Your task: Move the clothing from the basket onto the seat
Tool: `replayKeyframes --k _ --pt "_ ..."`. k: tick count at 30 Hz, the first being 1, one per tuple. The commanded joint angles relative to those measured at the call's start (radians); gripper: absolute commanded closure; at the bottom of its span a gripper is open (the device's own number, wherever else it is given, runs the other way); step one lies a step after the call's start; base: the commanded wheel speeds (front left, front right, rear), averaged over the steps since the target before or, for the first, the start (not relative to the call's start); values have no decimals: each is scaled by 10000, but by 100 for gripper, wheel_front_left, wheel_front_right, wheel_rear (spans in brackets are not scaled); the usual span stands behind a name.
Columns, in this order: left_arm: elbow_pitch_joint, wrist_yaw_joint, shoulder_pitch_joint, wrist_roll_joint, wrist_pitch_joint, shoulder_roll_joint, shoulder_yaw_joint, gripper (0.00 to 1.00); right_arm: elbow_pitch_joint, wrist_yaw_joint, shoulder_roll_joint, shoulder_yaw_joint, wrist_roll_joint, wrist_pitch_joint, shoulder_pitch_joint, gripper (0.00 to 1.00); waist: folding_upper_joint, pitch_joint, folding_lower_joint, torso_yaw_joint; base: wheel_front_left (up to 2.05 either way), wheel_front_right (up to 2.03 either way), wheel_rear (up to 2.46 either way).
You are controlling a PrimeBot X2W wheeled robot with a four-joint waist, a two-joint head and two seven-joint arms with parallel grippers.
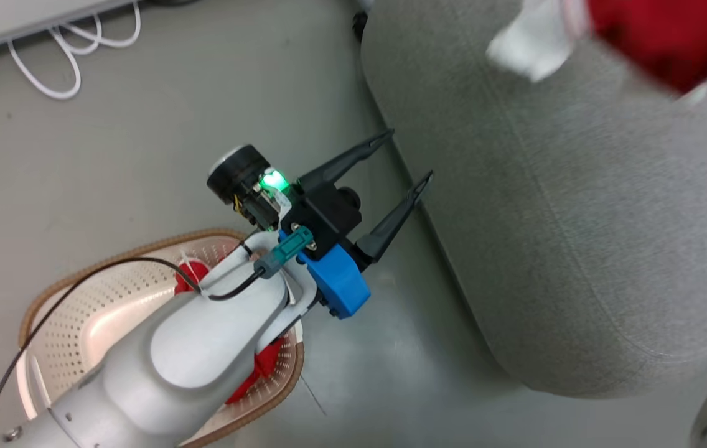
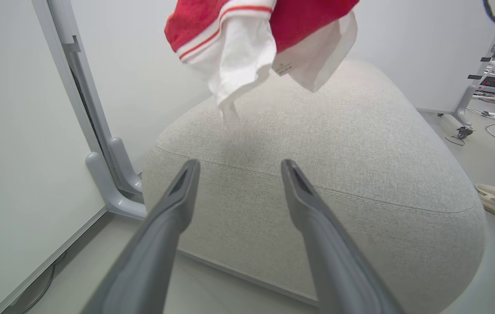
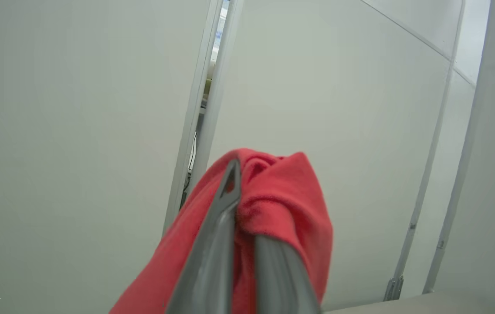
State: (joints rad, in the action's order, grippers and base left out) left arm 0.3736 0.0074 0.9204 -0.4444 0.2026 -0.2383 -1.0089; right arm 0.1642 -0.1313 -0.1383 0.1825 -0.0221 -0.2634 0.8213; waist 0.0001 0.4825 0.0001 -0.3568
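At our left, the basket (image 1: 79, 298) holds red clothing (image 1: 195, 274). Our left gripper (image 1: 411, 153) gapes empty just beside the seat (image 1: 577, 249). Our right gripper (image 3: 247, 196) is clamped on a white-trimmed red garment (image 1: 658, 37), which hangs above the seat.

No legible text. Small display (image 2: 491, 81), upper right of the left wrist view: red digits, too small to read. White tag (image 2: 284, 68) on garment (image 2: 300, 17): print unreadable.

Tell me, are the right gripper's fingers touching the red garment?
Touching. The right wrist view shows the right gripper with its fingers shut on the red garment, fabric bunched between them.
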Motion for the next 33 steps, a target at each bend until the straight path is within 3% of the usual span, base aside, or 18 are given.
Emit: replayKeyframes --k 1,9,15,23,32,33 --pt "-153 67 212 69 -54 -175 73 0 -127 10 -375 454 -4 -17 702 100 -1 627 -1 289 0 0 0" --pt "-788 149 697 267 -398 -792 186 0 494 10 -2190 2132 194 20 2372 100 -1 1945 -1 556 0 0 0" --pt "-1252 194 918 393 -670 -1221 220 0 2182 10 -2765 2802 304 -7 2555 100 -1 2733 -1 574 0 0 0" --pt "-1559 220 1067 454 -745 -1302 128 0 3950 10 -2032 3284 -5 -14 1852 100 -1 3217 -1 734 0 0 0" --pt "-1452 251 1023 353 -594 -1284 89 0 4215 10 -959 3535 -119 -14 557 100 -1 3009 -1 762 0 0 0" --pt "-1425 274 989 334 -570 -1297 92 0 4108 10 -857 3581 -105 -14 431 72 -1 2932 -1 738 0 0 0"
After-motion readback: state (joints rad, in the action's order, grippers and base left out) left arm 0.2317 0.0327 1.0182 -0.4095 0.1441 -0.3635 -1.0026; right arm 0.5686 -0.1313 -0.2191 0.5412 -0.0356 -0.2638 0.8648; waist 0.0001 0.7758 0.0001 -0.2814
